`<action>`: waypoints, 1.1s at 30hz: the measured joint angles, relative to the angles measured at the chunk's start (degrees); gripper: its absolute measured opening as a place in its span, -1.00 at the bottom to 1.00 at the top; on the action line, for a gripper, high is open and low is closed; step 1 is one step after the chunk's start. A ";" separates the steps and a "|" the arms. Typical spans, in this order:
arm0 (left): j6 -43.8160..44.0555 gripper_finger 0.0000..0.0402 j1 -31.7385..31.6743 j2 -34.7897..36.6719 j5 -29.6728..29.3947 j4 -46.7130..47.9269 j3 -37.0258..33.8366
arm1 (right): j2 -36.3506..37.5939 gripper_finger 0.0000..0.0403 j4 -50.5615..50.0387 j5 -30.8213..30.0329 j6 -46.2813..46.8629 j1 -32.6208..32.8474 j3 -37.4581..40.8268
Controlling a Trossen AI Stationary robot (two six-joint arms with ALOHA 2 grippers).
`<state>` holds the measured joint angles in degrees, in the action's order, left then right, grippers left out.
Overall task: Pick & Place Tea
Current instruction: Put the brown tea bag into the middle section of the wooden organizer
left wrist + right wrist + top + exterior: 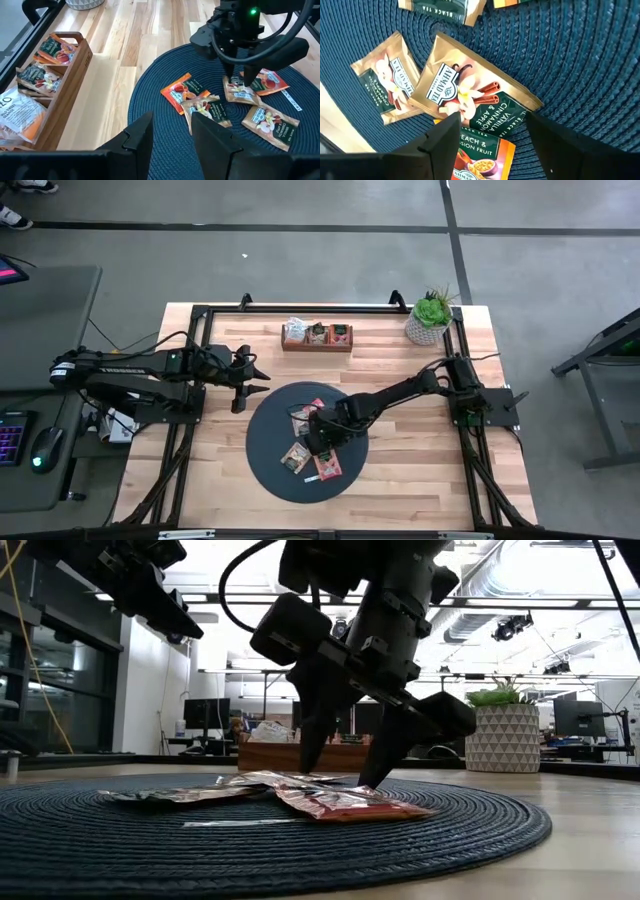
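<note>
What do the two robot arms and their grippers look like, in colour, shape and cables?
Both arms are dark, nearly black, built of jointed, blocky segments. The left arm carries small white lettering along its side, too small to read, and black cables loop beside it. The right arm shows a green indicator light near its wrist. The left gripper and right gripper each have two dark, tapering fingers.

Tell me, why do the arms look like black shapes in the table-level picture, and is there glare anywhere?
Low view: bright ceiling lights behind turn the right gripper into a silhouette, and the tea sachets catch shiny highlights. Right wrist view: the gold sachet gleams but its print reads clearly. High view: even light, soft shadows on the round mat.
</note>
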<state>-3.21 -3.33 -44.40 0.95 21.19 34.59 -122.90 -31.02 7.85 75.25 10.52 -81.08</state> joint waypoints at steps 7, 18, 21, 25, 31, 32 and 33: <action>-0.08 -0.35 0.00 0.00 -0.02 0.00 0.00 | 0.01 0.15 -0.60 -2.83 -8.01 0.10 -0.02; -0.43 -0.35 0.00 0.00 -0.04 0.01 0.00 | -0.22 0.15 0.00 -16.95 -38.68 0.45 -0.36; -0.41 -0.35 0.00 0.00 0.00 -0.02 0.00 | 0.59 0.15 -0.45 -17.88 -43.11 0.71 -0.66; -0.41 -0.35 0.00 0.01 0.02 0.01 0.00 | 1.41 0.15 -1.07 -17.67 -52.96 1.49 -0.61; -0.40 -0.35 0.00 0.01 0.07 0.02 0.00 | 1.73 0.15 -5.17 -15.27 -67.06 2.84 -0.72; -0.39 -0.35 0.00 0.02 0.08 0.00 0.00 | 1.73 0.15 -5.60 -14.96 -68.92 2.97 -0.72; -0.39 -0.35 0.00 0.02 0.08 0.00 0.00 | 1.73 0.15 -5.94 -14.63 -70.48 2.99 -0.72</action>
<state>-3.60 -3.33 -44.38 1.03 21.19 34.59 -121.16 -36.96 -6.78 4.77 13.52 -81.80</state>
